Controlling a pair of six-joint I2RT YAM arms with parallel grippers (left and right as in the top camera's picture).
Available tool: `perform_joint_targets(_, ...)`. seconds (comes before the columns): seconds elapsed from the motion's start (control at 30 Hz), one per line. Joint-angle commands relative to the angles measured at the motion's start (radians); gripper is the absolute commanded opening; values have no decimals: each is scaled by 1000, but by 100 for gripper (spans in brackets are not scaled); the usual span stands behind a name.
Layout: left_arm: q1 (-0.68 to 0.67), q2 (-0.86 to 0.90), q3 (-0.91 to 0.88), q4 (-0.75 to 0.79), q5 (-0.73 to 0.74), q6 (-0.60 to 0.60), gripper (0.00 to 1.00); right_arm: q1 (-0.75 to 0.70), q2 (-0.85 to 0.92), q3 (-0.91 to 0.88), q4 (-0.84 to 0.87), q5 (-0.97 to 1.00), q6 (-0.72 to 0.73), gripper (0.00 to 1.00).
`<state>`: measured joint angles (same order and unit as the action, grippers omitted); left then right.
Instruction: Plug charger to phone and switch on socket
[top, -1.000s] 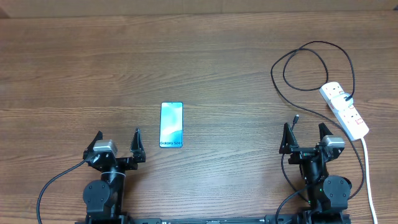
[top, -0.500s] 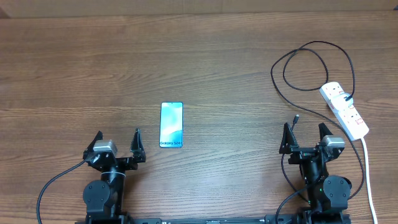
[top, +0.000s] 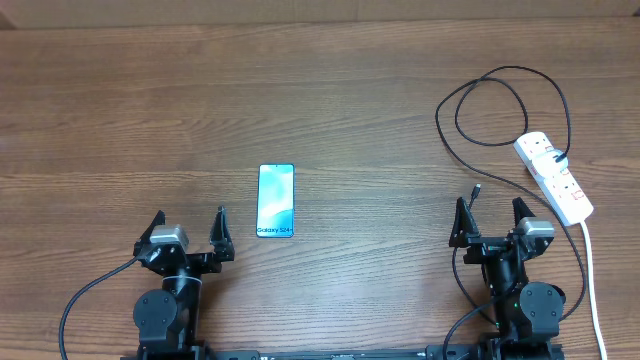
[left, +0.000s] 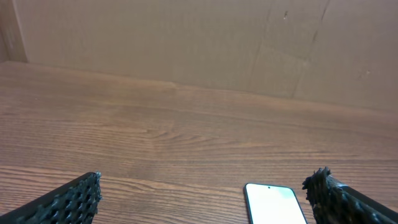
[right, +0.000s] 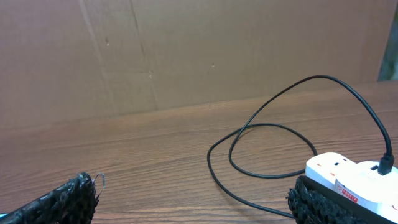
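The phone (top: 276, 200) lies flat on the wooden table, blue screen up; its top end shows in the left wrist view (left: 273, 202). The black charger cable (top: 480, 100) loops at the right, plugged into the white socket strip (top: 555, 178); its free plug tip (top: 476, 189) lies just ahead of the right gripper. Cable (right: 267, 134) and strip (right: 351, 180) show in the right wrist view. My left gripper (top: 190, 228) is open and empty, left of and nearer than the phone. My right gripper (top: 492, 215) is open and empty, near the strip.
The strip's thick white cord (top: 592, 280) runs down the right edge toward the front. A brown cardboard wall (left: 199, 43) stands at the table's far edge. The arms' own black cables (top: 85, 300) hang by the bases.
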<state>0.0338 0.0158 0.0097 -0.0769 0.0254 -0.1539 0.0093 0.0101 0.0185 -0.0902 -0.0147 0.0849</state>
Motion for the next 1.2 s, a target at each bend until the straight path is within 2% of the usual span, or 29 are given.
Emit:
perform_joint_targets(0.0,5,-11,-5,0,1,-8,100,6,-7,-11,6,5,-4,100)
perform_joint_targets(0.1,5,-11,-5,-1,0,-16,99,6,-7,-11,6,5,-4,100)
perform_joint_targets(0.27,5,-11,-5,0,14,-103,100,6,-7,-11,6,5,-4,100)
perform_joint_targets(0.47,5,-11,5,-3,105,-105,99,6,-7,-11,6,5,-4,100)
perform_joint_targets(1.17,5,-11,10,-5,98,-103,99,6,-7,-11,6,5,-4,100)
